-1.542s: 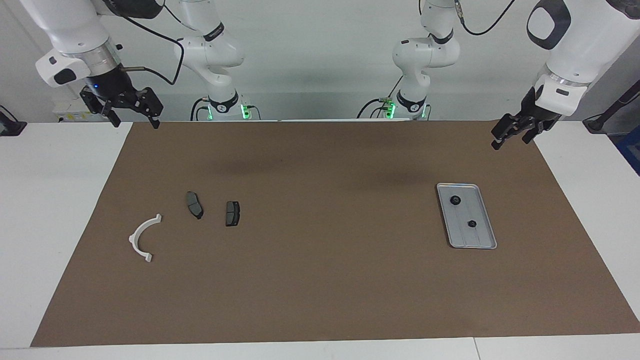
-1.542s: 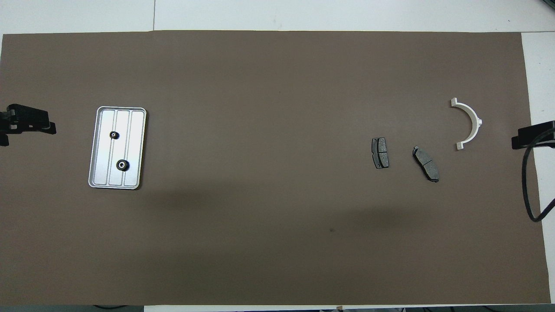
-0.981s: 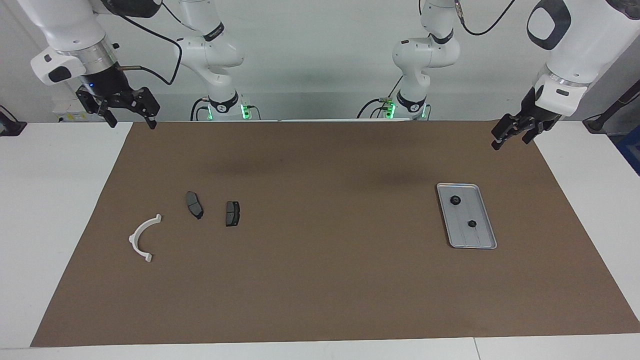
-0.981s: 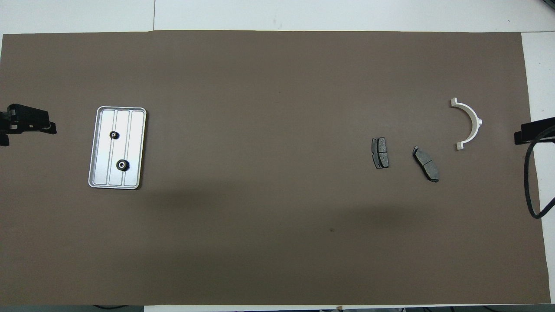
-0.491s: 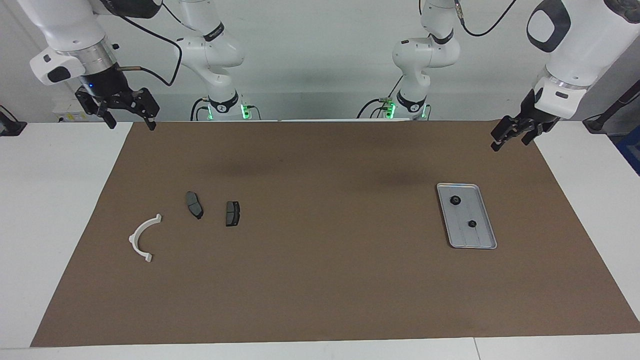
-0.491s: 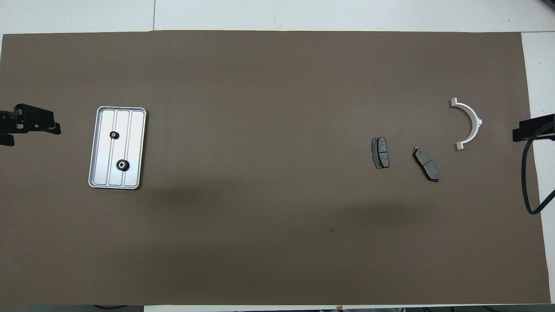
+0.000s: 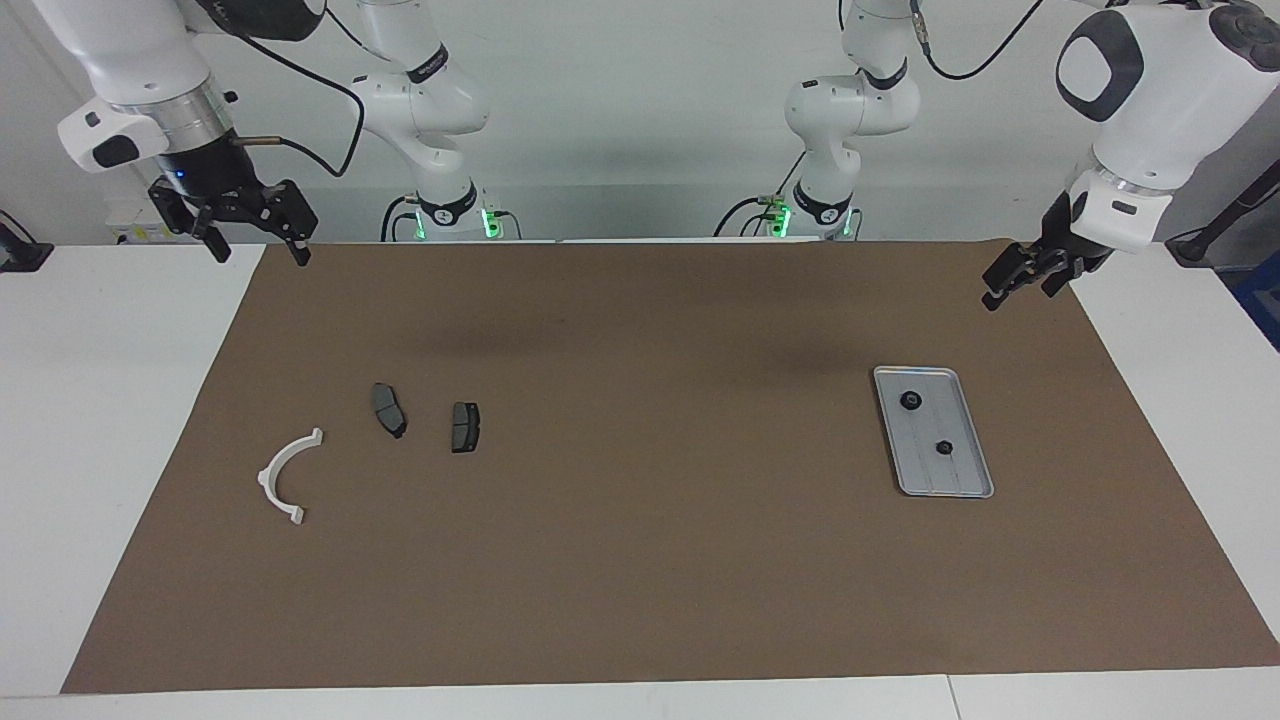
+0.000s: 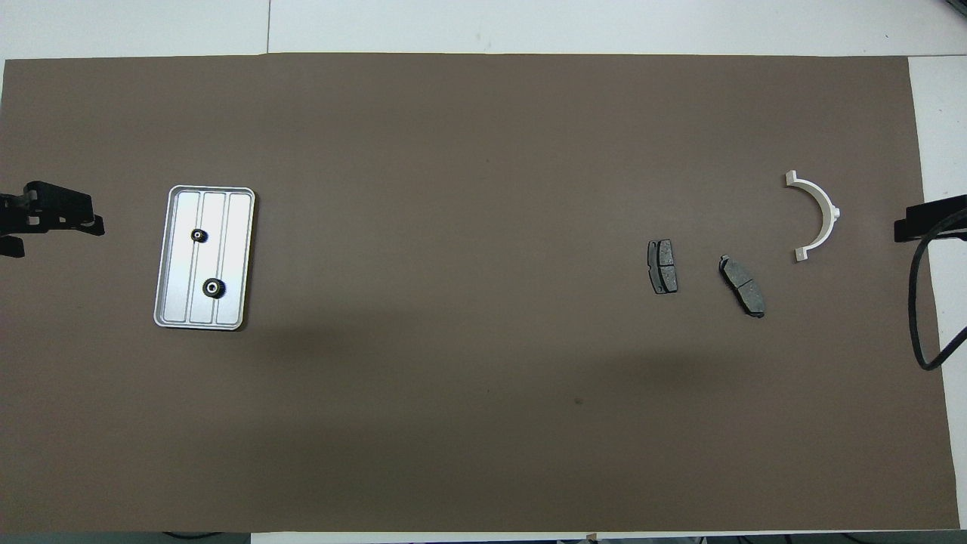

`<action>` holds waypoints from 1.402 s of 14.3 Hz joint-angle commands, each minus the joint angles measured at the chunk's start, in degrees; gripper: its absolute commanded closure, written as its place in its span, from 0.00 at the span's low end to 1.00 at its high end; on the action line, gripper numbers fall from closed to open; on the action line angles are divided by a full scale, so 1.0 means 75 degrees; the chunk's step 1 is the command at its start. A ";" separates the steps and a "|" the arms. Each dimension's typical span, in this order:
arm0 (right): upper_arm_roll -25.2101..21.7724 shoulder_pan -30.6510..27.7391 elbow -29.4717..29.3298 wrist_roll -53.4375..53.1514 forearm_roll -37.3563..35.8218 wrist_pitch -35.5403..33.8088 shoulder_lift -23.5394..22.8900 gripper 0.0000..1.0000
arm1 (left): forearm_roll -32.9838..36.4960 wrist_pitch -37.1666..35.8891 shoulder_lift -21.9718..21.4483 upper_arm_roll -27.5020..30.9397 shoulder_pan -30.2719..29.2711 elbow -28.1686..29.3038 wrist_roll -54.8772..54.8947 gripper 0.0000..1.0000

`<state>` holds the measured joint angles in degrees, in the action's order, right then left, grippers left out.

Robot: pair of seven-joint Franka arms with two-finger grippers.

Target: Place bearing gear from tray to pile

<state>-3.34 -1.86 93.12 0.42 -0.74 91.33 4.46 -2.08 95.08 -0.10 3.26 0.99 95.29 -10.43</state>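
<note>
The silver-grey tray [image 7: 962,474] lies on the brown mat toward the left arm's end of the table; it also shows in the overhead view [image 8: 235,257]. Two small black bearing gears lie in it, one [image 7: 910,400] [image 8: 214,287] nearer to the robots than the other [image 7: 941,447] [image 8: 199,236]. The pile lies toward the right arm's end: a white half-ring bracket [image 7: 280,475] [image 8: 822,211] and two dark brake pads [image 7: 389,409] [image 7: 465,426]. My left gripper [image 7: 1018,290] [image 8: 57,230] hangs open and empty in the air over the mat's edge beside the tray. My right gripper [image 7: 258,248] [image 8: 929,227] hangs open and empty over the mat's edge near the bracket.
The brown mat [image 7: 640,560] covers most of the white table [image 7: 100,400]. A black cable [image 8: 918,317] hangs from the right arm over the mat's edge near the bracket. Both arm bases stand at the robots' edge of the table.
Both grippers have drifted only slightly in the air at their own ends of the table. The tray, gears and pile have not moved.
</note>
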 commanded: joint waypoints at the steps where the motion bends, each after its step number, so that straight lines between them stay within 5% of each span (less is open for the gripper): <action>1: 0.0024 -0.0034 0.0029 0.0143 0.0052 0.0139 -0.0009 0.00 | -0.0051 0.0435 -0.0256 -0.0048 -0.0027 0.0630 -0.0401 0.00; 15: 0.0000 -0.0185 0.0064 0.0635 0.0016 -0.0201 0.0096 0.00 | 0.0430 0.3610 0.0096 -0.0083 0.0196 0.3582 -0.1457 0.00; 20: 0.0000 -0.0432 0.0088 0.0448 0.0087 -0.0295 0.0132 0.00 | 0.0641 0.4010 0.0623 -0.0094 0.0219 0.3689 -0.1376 0.10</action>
<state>-3.75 -3.96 93.20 3.23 -0.73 89.81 4.52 1.21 123.14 3.71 2.19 1.96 122.26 -20.42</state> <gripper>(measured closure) 0.000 0.000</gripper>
